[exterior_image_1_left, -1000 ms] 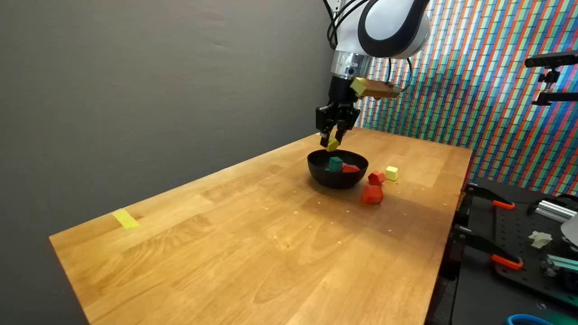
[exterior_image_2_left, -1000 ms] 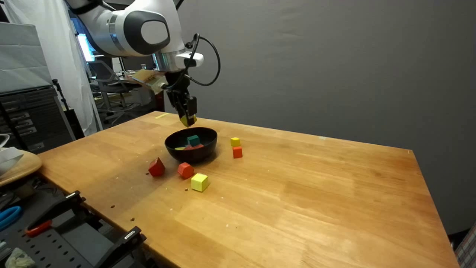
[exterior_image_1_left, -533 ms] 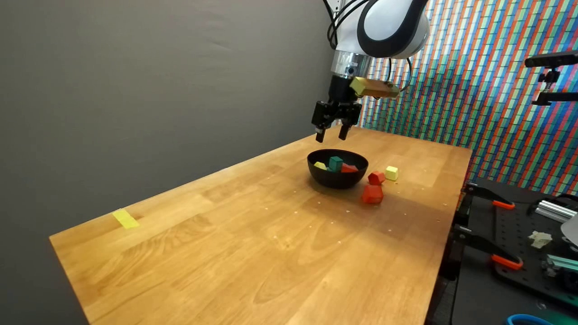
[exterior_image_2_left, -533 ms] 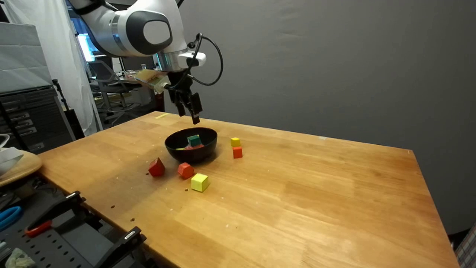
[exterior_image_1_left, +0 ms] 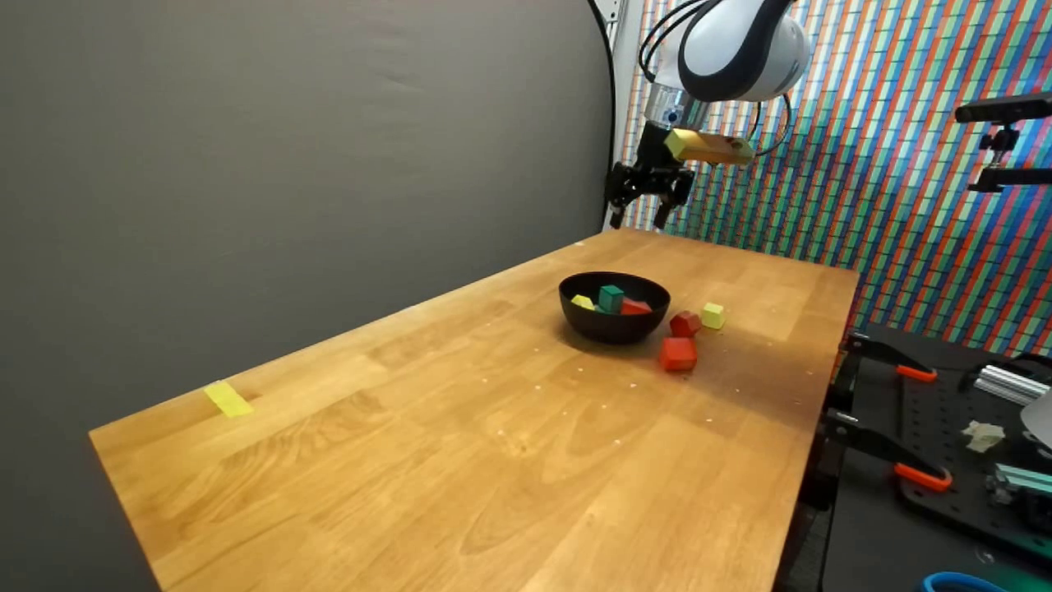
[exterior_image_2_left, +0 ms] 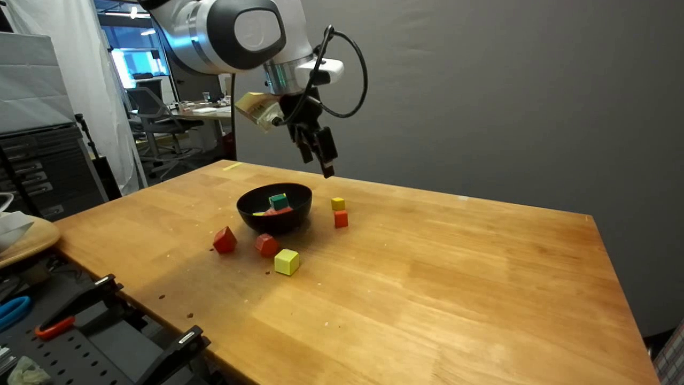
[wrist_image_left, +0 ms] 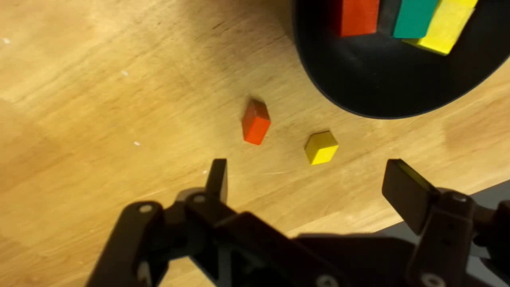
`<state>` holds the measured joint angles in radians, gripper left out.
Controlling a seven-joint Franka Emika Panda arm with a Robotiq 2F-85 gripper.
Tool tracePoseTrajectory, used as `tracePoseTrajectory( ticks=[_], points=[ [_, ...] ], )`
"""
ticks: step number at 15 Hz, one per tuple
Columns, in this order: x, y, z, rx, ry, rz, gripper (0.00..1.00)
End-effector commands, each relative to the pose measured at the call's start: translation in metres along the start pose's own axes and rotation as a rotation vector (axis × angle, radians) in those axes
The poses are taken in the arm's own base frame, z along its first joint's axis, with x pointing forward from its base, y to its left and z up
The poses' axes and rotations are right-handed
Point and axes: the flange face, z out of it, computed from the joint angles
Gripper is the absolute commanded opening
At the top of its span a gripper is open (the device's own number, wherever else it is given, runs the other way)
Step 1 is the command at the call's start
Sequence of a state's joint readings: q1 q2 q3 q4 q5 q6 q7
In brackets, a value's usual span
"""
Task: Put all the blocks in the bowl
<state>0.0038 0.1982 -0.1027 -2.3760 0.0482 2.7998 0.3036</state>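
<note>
The black bowl (exterior_image_2_left: 274, 211) holds a green block (exterior_image_2_left: 279, 201), a red block (wrist_image_left: 359, 18) and yellow pieces (wrist_image_left: 445, 30), partly overlapping. On the table in an exterior view lie a dark red block (exterior_image_2_left: 225, 240), a red block (exterior_image_2_left: 266, 245) and a pale yellow cube (exterior_image_2_left: 287, 262) on one side of it. Across from them sit an orange-red block (exterior_image_2_left: 341, 218) and a small yellow block (exterior_image_2_left: 337, 203). My gripper (wrist_image_left: 307, 175) is open and empty, raised above the table beside the bowl. In the wrist view the orange-red block (wrist_image_left: 256, 123) and yellow block (wrist_image_left: 321, 148) appear ahead of its fingertips.
A flat yellow strip (exterior_image_1_left: 228, 399) is stuck near a table corner. Black clamps with orange tips (exterior_image_1_left: 892, 353) grip the table's side, by a dark perforated plate (exterior_image_1_left: 929, 427). A grey wall (exterior_image_2_left: 481, 107) runs along the long edge.
The gripper held a yellow block over the bowl; it opened and that block now lies in the bowl. The arm has since moved away from the bowl, toward the orange-red and small yellow blocks.
</note>
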Motion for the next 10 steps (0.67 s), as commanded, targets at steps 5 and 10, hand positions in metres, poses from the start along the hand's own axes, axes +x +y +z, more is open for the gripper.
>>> tracePoseTrajectory(
  ticks=[5, 10],
  points=[
    [0.017, 0.003, 0.037, -0.011, -0.033, 0.03, 1.0],
    [0.039, 0.004, 0.076, -0.036, -0.052, 0.034, 0.93]
  ],
)
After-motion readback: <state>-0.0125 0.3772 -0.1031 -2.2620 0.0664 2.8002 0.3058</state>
